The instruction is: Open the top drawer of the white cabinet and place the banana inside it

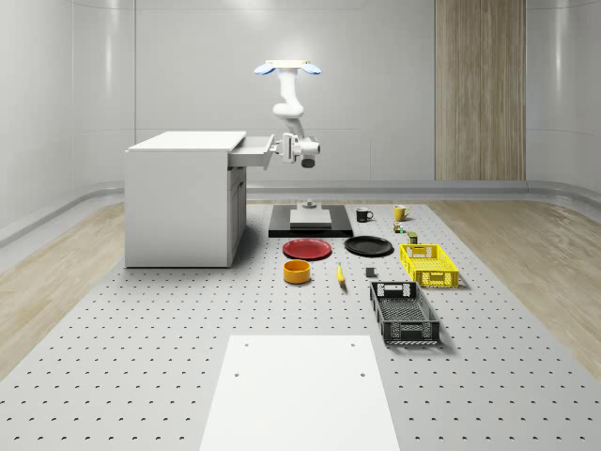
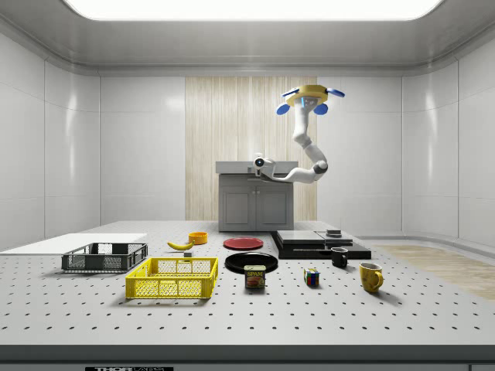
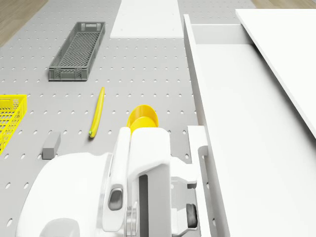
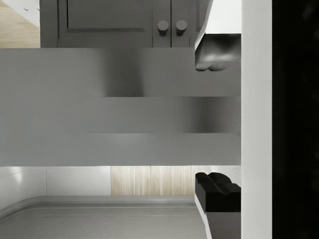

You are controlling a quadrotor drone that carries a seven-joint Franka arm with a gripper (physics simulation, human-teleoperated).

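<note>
The drone (image 1: 288,67) is hovering high in the air just off the open side of the boxy white cabinet (image 1: 183,202), above the black platform (image 1: 310,224) at the far end of the grey perforated table (image 1: 141,329). Its white jointed arm (image 1: 290,108) is hanging down and bending toward the cabinet, bringing the tool (image 1: 278,147) level with the front of the cabinet's white top drawer (image 1: 252,151). That drawer is standing partly pulled out, its shallow white interior showing open in the drone view (image 3: 232,98).

In the wrist view the two dark fingertips (image 4: 214,186) are sitting one on each side of the pale grey drawer front (image 4: 119,107) with a wide gap between them, so the tool is spread open around the drawer's edge or handle, not clenched on it; whether either pad is touching it I cannot tell.

The slim yellow banana (image 1: 340,274) is lying flat on the table, well apart from the tool: far below it and out on the side away from the cabinet, just beside the short orange-yellow bowl (image 1: 297,272). Its long axis is running roughly parallel to the drawer front (image 3: 97,112). I judge that the opening step is largely finished, and the coming move is calling for the tool to back off the drawer, descend toward the table, and align its fingers across the banana's narrow width.
</note>
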